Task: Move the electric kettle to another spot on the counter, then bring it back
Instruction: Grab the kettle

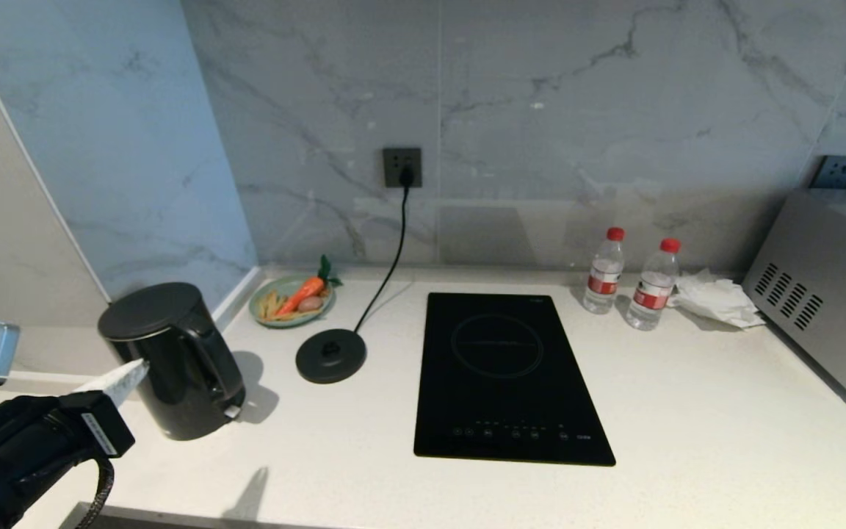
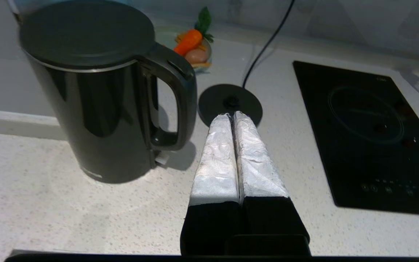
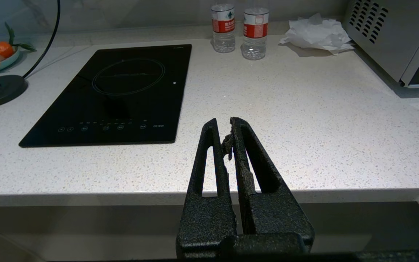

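at the near left edge of the counter (image 1: 687, 411), the left gripper (image 2: 233, 115) hovers clenched and empty, just in front of the electric kettle (image 1: 170, 360), apart from its handle. the right gripper (image 3: 226, 125) hangs clenched off the near edge. farther back sits the base disc (image 1: 330, 355), then the plate (image 1: 287, 312).

A kitchen: flat black glass induction hob (image 1: 511, 378) mid-frame in white speckled stone counter (image 1: 687, 433), grey-veined marble wall (image 1: 540, 110) above, silver microwave oven (image 1: 823, 294) far right
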`<state>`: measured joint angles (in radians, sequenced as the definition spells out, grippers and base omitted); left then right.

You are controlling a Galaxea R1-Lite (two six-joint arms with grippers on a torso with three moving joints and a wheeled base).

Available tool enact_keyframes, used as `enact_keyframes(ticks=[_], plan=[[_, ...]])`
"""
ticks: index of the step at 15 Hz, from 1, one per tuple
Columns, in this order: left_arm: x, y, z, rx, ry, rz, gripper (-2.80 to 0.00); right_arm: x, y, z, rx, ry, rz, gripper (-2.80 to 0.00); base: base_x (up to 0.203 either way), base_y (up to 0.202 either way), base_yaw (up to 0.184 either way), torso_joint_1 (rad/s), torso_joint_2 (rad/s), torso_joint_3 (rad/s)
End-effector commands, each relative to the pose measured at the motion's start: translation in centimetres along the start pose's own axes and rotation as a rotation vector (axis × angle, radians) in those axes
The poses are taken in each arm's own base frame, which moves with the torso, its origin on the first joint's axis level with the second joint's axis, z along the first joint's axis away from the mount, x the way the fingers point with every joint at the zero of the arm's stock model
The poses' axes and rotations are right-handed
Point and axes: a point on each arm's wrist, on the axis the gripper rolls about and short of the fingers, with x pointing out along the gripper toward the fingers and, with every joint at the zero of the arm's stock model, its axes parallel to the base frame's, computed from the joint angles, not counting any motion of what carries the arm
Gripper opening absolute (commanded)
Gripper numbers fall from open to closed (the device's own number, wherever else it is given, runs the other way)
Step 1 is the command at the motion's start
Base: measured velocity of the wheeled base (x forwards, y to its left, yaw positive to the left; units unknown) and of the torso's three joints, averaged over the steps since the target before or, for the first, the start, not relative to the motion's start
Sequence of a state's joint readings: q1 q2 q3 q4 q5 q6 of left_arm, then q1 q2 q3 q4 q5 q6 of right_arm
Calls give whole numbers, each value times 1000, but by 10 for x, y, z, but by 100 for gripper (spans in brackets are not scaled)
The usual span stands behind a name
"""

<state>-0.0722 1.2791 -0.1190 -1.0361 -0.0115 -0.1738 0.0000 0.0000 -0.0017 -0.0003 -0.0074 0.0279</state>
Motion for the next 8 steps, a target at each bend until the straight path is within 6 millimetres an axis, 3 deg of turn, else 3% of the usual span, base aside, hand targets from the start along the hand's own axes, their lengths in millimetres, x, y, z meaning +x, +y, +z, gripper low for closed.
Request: enact_keyframes(ticks=[1, 8], plan=[[13, -3, -18, 3, 104, -19, -280, 0, 0, 0, 0, 0, 0, -280, 0, 0, 0, 0, 0, 0], [50, -1, -50, 11, 140, -22, -280, 0, 0, 0, 0, 0, 0, -280, 0, 0, 0, 0, 0, 0]])
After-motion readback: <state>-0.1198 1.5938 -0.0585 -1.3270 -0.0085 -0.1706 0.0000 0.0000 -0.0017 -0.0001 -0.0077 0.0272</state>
